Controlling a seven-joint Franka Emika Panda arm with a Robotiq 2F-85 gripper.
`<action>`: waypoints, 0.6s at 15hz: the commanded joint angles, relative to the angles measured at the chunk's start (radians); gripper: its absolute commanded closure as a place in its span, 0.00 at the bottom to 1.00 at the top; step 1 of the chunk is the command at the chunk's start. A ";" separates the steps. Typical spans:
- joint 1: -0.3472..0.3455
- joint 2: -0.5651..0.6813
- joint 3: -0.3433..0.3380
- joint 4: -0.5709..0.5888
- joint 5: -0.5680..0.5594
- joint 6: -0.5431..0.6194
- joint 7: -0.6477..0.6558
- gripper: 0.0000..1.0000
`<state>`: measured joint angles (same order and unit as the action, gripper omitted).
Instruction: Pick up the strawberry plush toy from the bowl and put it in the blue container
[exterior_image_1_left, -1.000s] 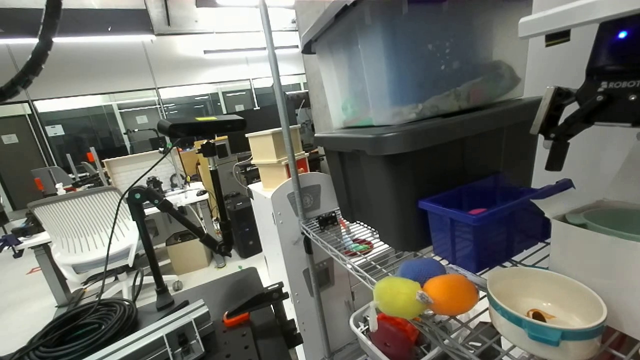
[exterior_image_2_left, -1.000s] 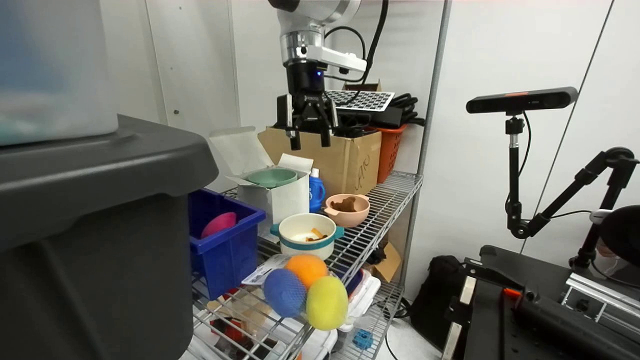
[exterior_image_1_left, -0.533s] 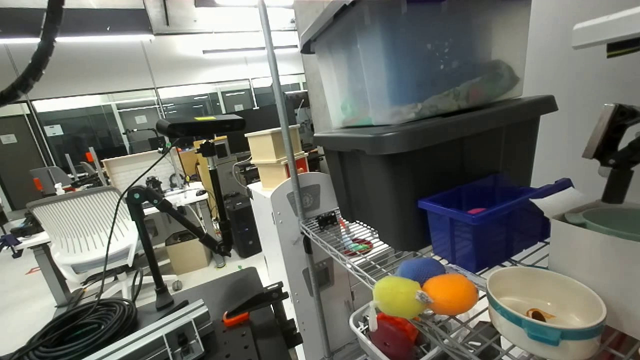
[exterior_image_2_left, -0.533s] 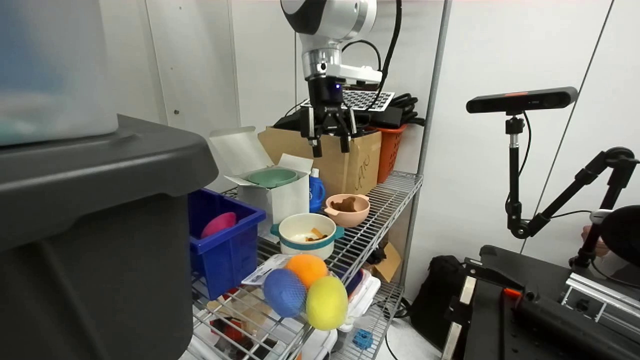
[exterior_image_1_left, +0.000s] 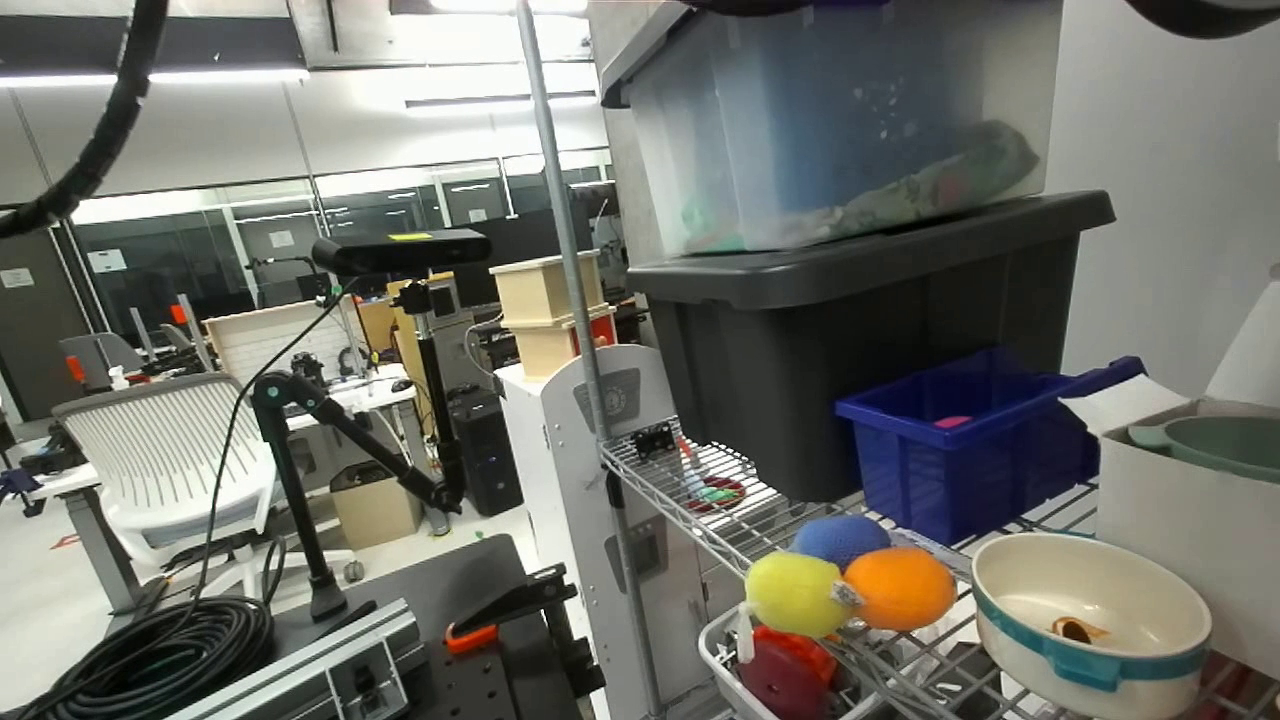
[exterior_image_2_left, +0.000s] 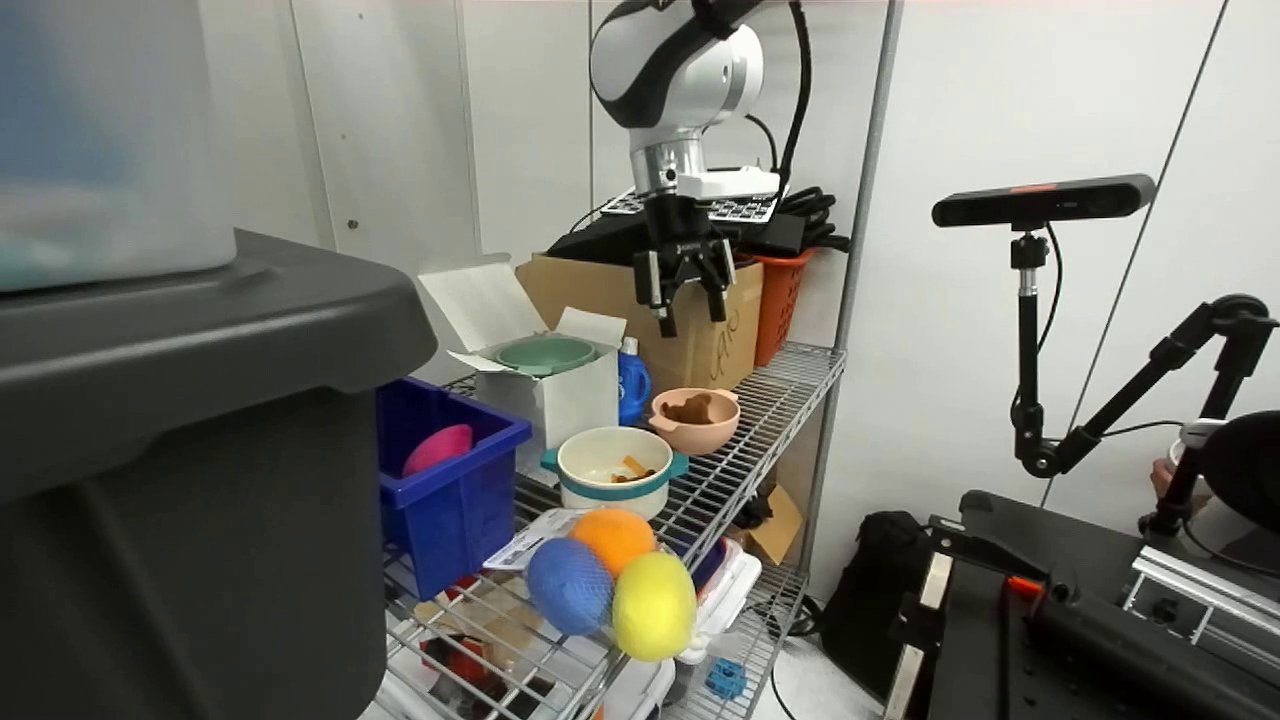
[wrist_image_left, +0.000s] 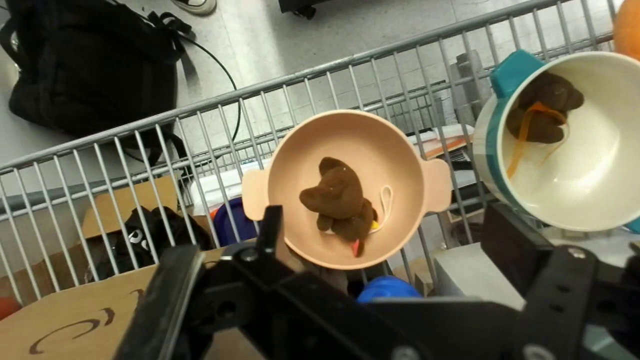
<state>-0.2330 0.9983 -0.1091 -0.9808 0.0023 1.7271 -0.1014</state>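
No strawberry plush shows in any view. The white-rimmed bowl, cream with a teal band (wrist_image_left: 600, 170), holds a brown plush with an orange ribbon (wrist_image_left: 542, 107); the bowl is in both exterior views (exterior_image_1_left: 1090, 600) (exterior_image_2_left: 590, 462). A peach bowl (wrist_image_left: 295, 145) beside it holds another brown plush (wrist_image_left: 340, 192) with a pale loop; that bowl also shows in an exterior view (exterior_image_2_left: 690, 435). The blue container (exterior_image_1_left: 930, 480) (exterior_image_2_left: 460, 530) stands left of the white box and holds a pink rounded thing (exterior_image_2_left: 437, 449). My gripper (exterior_image_2_left: 693, 318) is open and empty, above the peach bowl; its fingers frame the wrist view (wrist_image_left: 390, 232).
A white open box (exterior_image_2_left: 580, 395) with a green bowl (exterior_image_2_left: 545, 354), a blue bottle (exterior_image_2_left: 632, 385) and a cardboard box (exterior_image_2_left: 735, 325) stand behind the bowls. Blue, orange and yellow balls (exterior_image_2_left: 655, 605) lie at the wire shelf's front. A dark grey bin (exterior_image_1_left: 800, 370) borders the blue container.
My open gripper has moved right and down in an exterior view, away from the blue container and over the peach bowl's side. It has left the view where it was at the right edge.
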 joint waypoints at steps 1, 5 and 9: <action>-0.017 0.076 -0.005 0.100 -0.017 -0.008 0.010 0.00; -0.016 0.107 -0.013 0.129 -0.018 -0.007 0.013 0.00; -0.014 0.122 -0.012 0.148 -0.016 -0.011 0.016 0.00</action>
<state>-0.2482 1.0907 -0.1175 -0.8902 -0.0115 1.7270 -0.0955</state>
